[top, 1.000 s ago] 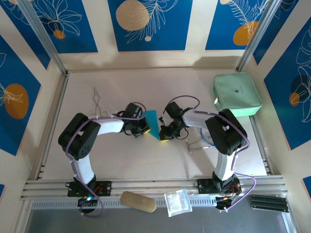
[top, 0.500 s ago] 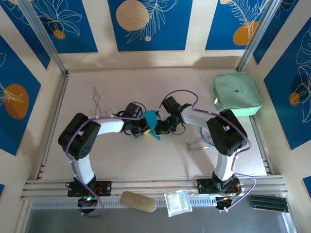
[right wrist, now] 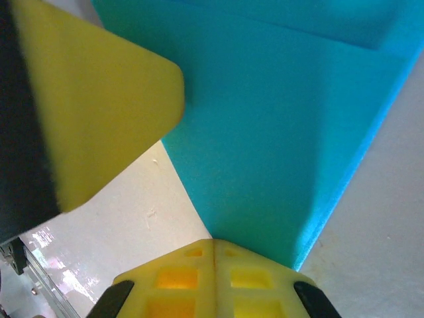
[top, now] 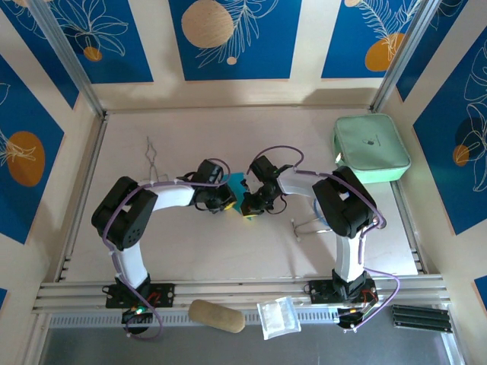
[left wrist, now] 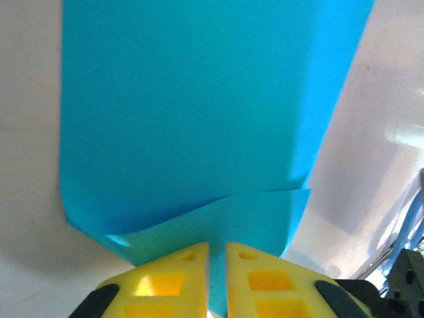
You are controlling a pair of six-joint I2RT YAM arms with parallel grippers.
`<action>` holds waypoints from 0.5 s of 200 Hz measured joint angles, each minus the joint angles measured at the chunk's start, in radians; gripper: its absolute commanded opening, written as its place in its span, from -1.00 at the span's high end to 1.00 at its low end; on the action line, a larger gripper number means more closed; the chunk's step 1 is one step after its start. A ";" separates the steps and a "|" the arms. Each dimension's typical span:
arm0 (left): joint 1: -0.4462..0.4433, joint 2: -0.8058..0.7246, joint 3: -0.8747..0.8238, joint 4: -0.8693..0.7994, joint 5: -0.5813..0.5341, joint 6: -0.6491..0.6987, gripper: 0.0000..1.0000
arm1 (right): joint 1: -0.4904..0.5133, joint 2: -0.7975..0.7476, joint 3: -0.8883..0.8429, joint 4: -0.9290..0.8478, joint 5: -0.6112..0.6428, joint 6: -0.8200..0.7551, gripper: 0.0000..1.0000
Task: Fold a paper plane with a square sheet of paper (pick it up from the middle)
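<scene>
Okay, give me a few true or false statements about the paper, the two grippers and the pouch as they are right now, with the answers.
1. The paper lies flat and unfolded. False: it is creased, with a flap folded over.
2. The left gripper and the right gripper both meet the paper. True.
3. The right gripper's jaws stand wide open. False: they are shut on a corner of the paper.
4. The pouch sits at the far right of the table. True.
5. The pouch touches the paper. False: they lie well apart.
</scene>
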 measured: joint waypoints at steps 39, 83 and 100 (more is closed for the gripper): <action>0.001 -0.007 0.019 -0.027 -0.001 0.085 0.69 | -0.011 0.008 0.006 -0.009 -0.016 0.000 1.00; 0.005 -0.007 0.019 -0.038 0.000 0.152 0.72 | -0.019 0.019 0.013 -0.018 -0.039 0.000 1.00; 0.013 -0.007 0.019 -0.038 -0.001 0.178 0.72 | -0.019 0.023 0.017 -0.022 -0.042 0.000 1.00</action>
